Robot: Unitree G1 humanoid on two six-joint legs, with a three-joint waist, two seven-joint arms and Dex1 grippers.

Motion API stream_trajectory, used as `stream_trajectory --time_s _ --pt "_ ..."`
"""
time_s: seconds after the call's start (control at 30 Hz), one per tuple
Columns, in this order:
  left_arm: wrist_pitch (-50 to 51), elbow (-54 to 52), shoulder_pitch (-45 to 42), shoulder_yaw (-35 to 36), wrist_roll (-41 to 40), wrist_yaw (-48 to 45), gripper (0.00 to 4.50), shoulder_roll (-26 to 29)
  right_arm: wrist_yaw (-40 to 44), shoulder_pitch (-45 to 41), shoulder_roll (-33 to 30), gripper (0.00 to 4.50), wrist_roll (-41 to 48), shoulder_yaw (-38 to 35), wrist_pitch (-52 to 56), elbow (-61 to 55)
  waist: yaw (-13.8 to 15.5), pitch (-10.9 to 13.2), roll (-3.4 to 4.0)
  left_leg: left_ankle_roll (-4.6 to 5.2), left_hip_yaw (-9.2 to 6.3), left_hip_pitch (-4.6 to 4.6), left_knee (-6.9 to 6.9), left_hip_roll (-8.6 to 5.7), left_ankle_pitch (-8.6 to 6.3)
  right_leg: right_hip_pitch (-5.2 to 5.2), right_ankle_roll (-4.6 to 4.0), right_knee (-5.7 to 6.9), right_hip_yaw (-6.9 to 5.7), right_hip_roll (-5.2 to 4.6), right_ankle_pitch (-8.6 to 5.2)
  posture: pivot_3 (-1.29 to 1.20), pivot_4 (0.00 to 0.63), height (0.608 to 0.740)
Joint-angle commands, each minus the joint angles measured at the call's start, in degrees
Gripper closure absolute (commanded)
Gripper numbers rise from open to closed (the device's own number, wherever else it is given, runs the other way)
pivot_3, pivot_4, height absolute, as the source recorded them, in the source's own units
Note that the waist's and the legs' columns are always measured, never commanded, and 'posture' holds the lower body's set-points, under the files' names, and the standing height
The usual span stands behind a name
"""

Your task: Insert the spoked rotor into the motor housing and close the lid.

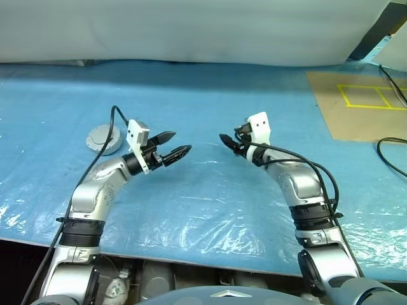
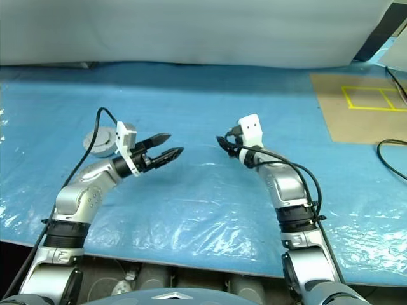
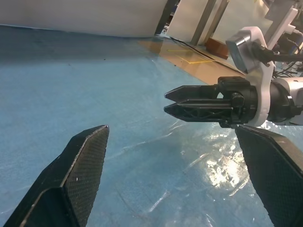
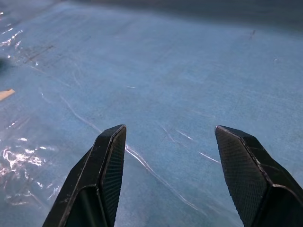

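Observation:
A flat round silver-grey puck, the motor housing by its look, lies on the blue table just behind my left wrist. Its top is a plain silver face that may be the lid; I cannot tell for sure. The spoked rotor is out of view. My left gripper hovers over the middle of the table, pointing right, open and empty. My right gripper faces it from the right, a short gap away, also open with nothing between its fingers. The left wrist view has the right gripper straight ahead of my left fingers.
The table is covered in crinkled blue plastic sheeting. A brown board with yellow tape squares lies at the back right, with black cables beside it. A white sheet closes off the back. The table's front edge runs below my elbows.

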Motion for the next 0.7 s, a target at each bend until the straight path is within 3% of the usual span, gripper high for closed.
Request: stream_trajectory --time_s 0.03,0.43,0.7 --pt "-1.4 0.1 -1.4 1.4 0.3 0.4 0.01 -0.5 -0.4 -0.9 0.0 1.37 -1.4 0.3 -1.6 -0.5 0.0 0.0 0.0 0.0 0.0 0.0 0.0 0.0 0.0 0.0 0.0 0.0 0.0 0.0 0.0 0.0 0.15 0.74" --pt "-3.2 2.7 -3.9 3.1 1.0 1.9 0.01 -1.8 -7.8 -0.6 1.9 1.37 -8.6 -0.1 -9.9 -0.3 -0.1 0.0 0.0 0.0 0.0 0.02 0.01 0.0 0.0 0.01 0.0 0.02 0.01 0.01 0.0 0.0 0.15 0.74" --pt "-2.1 0.7 -2.9 2.9 0.5 1.3 0.01 -1.7 -7.6 -0.1 2.6 1.37 -7.6 -1.2 -10.9 0.9 -0.1 0.0 0.0 0.0 0.0 0.02 0.02 0.0 0.0 0.02 0.0 0.03 0.01 0.01 0.0 0.0 0.15 0.74"
